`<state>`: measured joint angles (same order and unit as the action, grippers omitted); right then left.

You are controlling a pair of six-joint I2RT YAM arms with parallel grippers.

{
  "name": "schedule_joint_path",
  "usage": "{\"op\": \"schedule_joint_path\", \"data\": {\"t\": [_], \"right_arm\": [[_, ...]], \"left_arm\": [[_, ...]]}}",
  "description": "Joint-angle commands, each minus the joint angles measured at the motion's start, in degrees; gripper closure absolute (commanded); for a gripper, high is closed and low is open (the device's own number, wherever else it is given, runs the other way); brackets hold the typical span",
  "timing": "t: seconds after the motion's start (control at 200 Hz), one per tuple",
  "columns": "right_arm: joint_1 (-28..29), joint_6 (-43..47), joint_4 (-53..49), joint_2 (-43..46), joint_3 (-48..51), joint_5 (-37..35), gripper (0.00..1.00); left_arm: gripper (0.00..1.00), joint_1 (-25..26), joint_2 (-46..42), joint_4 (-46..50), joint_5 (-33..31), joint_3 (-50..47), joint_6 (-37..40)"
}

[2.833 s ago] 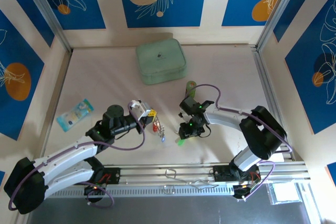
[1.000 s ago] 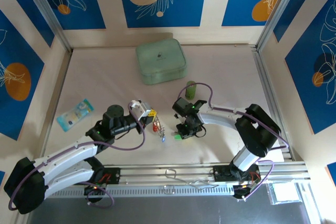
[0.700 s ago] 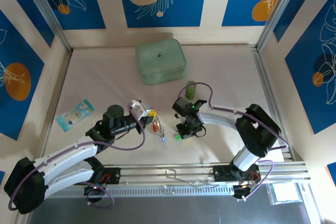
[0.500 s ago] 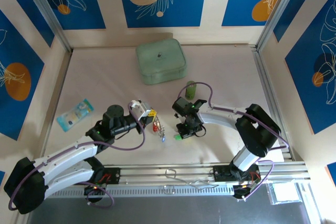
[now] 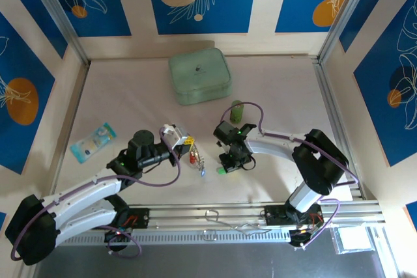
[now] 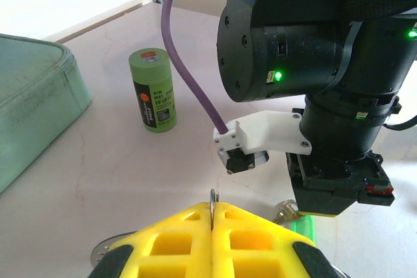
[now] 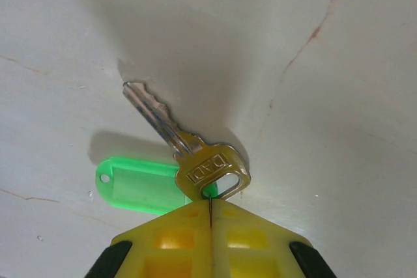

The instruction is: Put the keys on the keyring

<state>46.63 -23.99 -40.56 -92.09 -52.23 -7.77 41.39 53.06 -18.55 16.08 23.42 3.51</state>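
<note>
The right gripper [image 7: 210, 208] has its jaws closed flat together on the lower edge of the green key [image 7: 195, 161], which lies on the table [image 7: 326, 63] with its blade pointing away and its green tag [image 7: 140, 183] alongside. The pads hide how much of the head they hold, so the bite may be shallow. Facing it, the left gripper [image 6: 214, 211] has its jaws shut on the thin wire of the keyring [image 5: 199, 161], with the red key [image 5: 193, 155] and blue key [image 5: 203, 172] close beside it. Done well, I judge, this step means lifting the key slowly, leaving its head hole clear of the pads, turning that hole toward the ring's wire and closing in without jolting the held ring. Beyond stands the green cylinder [image 6: 155, 89], and farther off the mint-green case [image 5: 199, 76]
</note>
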Motion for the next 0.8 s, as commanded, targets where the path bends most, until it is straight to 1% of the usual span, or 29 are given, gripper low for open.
{"op": "schedule_joint_path", "data": {"t": [0.0, 0.165, 0.395, 0.51, 0.65, 0.795], "right_arm": [[1.1, 0.2, -2.4, 4.8, -2.4, -1.4, 1.0], [2.1, 3.2, -2.9, 12.3, -4.0, -5.0, 1.0], [2.5, 11.8, 1.1, 20.2, -1.6, -5.4, 1.0], [2.5, 16.5, 5.5, 24.3, 0.4, -1.9, 1.0], [1.7, 22.9, 13.1, 29.6, 4.6, 6.2, 1.0], [-0.1, 25.5, 18.1, 32.4, 6.2, 13.4, 1.0]], "left_arm": [[1.0, 0.1, -0.2, -1.1, 1.5, 2.5, 0.7], [1.0, 0.1, -0.6, -1.0, 1.4, 2.7, 0.6], [1.0, 0.1, -1.7, 1.2, 2.0, 4.0, 0.4], [1.0, 0.1, -1.7, 2.3, 3.1, 4.5, -0.1], [1.0, 0.1, -1.6, 2.5, 4.7, 4.5, -2.1], [1.0, 0.1, -1.9, 1.1, 5.5, 3.7, -5.3]]}}
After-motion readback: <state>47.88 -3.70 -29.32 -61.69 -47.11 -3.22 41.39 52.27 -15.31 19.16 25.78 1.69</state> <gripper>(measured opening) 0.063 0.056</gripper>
